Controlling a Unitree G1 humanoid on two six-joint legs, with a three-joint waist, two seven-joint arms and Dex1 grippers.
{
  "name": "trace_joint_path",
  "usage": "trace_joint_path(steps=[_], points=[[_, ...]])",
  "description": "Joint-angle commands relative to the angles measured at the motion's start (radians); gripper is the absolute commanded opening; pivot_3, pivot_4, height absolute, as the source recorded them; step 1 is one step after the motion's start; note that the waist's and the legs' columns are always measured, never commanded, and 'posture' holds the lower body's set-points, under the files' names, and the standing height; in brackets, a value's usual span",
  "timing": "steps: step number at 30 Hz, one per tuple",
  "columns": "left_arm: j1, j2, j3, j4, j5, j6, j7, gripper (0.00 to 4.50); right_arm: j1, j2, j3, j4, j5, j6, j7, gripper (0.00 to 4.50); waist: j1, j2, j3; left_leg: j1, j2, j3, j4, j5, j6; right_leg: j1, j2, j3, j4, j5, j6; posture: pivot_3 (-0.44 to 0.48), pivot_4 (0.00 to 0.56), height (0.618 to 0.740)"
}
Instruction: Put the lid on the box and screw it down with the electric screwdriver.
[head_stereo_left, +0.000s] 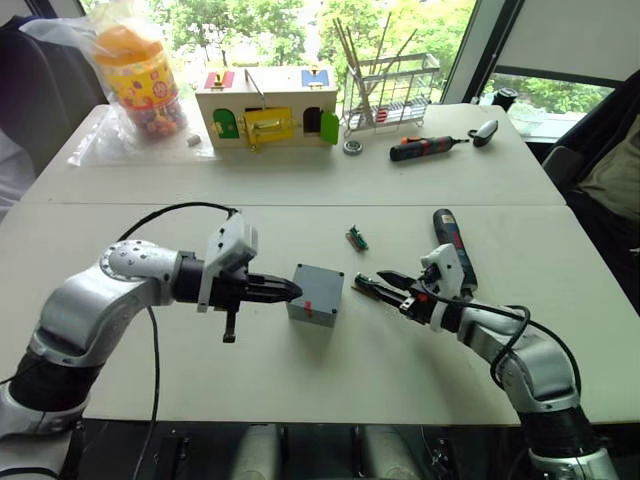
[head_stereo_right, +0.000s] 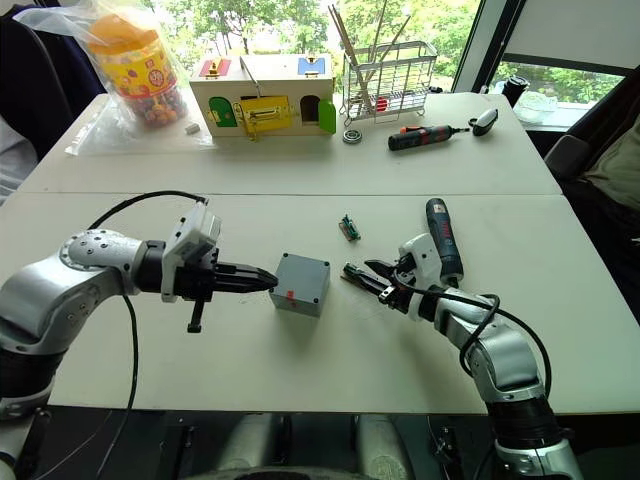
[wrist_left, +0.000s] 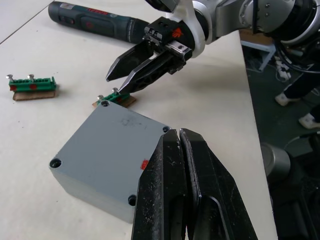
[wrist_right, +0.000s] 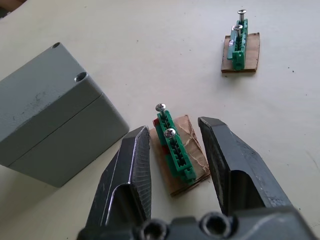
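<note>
Right tool (wrist_right: 172, 150) is hanging open around a green screw block (wrist_right: 175, 145); left tool (head_stereo_left: 290, 290), closed and empty, is above the lidded box (head_stereo_left: 316, 294).

Left gripper (wrist_left: 180, 137): fingers pressed together at the box (wrist_left: 105, 152) edge. Lid seated on box. Right gripper (wrist_left: 117, 82): slightly parted over a green connector (wrist_left: 116, 98). Second green connector (wrist_left: 32, 85) and electric screwdriver (wrist_left: 95, 22) lie beyond.

Bright daylight enters through the windows (head_stereo_left: 400, 30) behind the table (head_stereo_left: 300, 190); shadows are soft; the glass glares slightly; wrist views are sharp.
</note>
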Motion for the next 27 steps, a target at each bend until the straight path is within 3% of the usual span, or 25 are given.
trace_joint_path(steps=[1, 7, 11, 27], points=[[-0.001, 0.010, 0.022, 0.000, -0.009, -0.002, 0.000, 0.00, -0.021, 0.002, 0.006, 0.006, -0.021, -0.042, 0.009, 1.66, 0.001, 0.000, 0.000, 0.000, 0.000, 0.000, 0.000, 0.000, 0.000, 0.000, 0.000, 0.000, 0.000, 0.000, 0.000, 0.000, 0.150, 0.736], [-0.004, 0.010, 0.021, 0.007, -0.007, -0.003, 0.004, 0.00, -0.030, 0.003, 0.017, 0.033, -0.039, -0.067, 0.018, 1.66, 0.000, 0.000, 0.000, 0.000, 0.000, 0.000, 0.000, 0.000, 0.000, 0.000, 0.000, 0.000, 0.000, 0.000, 0.000, 0.000, 0.150, 0.736], [-0.011, 0.008, 0.022, 0.004, -0.011, 0.002, 0.009, 0.00, -0.029, 0.005, 0.018, 0.039, -0.044, -0.074, 0.020, 0.05, 0.000, 0.000, 0.000, 0.000, 0.000, 0.000, 0.000, 0.000, 0.000, 0.000, 0.000, 0.000, 0.000, 0.000, 0.000, 0.000, 0.150, 0.736], [-0.040, -0.004, 0.004, 0.037, 0.005, -0.011, 0.010, 0.00, -0.038, -0.003, -0.007, 0.014, -0.042, -0.092, 0.028, 0.05, 0.000, 0.000, 0.000, 0.000, 0.000, 0.000, 0.000, 0.000, 0.000, 0.000, 0.000, 0.000, 0.000, 0.000, 0.000, 0.000, 0.150, 0.736]])
